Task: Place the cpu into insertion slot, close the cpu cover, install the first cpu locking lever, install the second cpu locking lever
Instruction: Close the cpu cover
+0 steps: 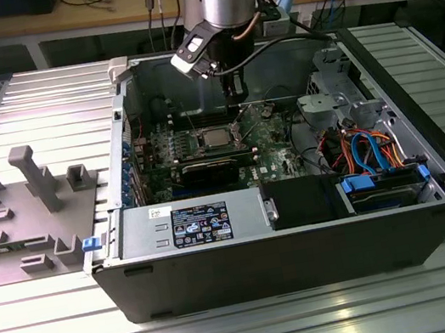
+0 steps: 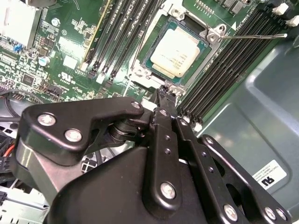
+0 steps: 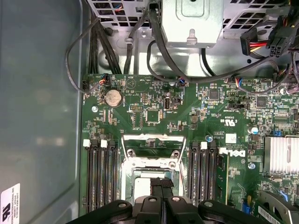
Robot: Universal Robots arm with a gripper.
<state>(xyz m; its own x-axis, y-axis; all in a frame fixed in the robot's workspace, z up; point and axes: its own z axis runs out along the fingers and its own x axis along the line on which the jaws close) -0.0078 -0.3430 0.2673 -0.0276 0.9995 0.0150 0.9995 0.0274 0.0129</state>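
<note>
The cpu (image 2: pixel 175 51), a dull silver square, lies in the insertion slot (image 1: pixel 216 139) on the green board inside the open computer case. The silver cpu cover (image 2: pixel 142 72) is open, tilted up off it, with the green board showing through its window. One thin locking lever (image 2: pixel 254 35) sticks out sideways over the black memory slots (image 2: pixel 233 60). My gripper (image 2: pixel 166 91) hangs just above the socket's edge, fingers shut together with nothing visible between them. In the first wrist view the gripper (image 3: pixel 162 184) covers part of the socket frame (image 3: pixel 150 163). In the exterior view the gripper (image 1: pixel 232 96) is just behind the socket.
Memory slots (image 3: pixel 100 172) flank the socket on both sides. A finned heatsink (image 3: pixel 280 154) sits beside them. A metal drive cage (image 1: pixel 338 86) and coloured cables (image 1: pixel 365 145) fill the case at the exterior view's right. A grey fixture (image 1: pixel 30 200) stands on the table at its left.
</note>
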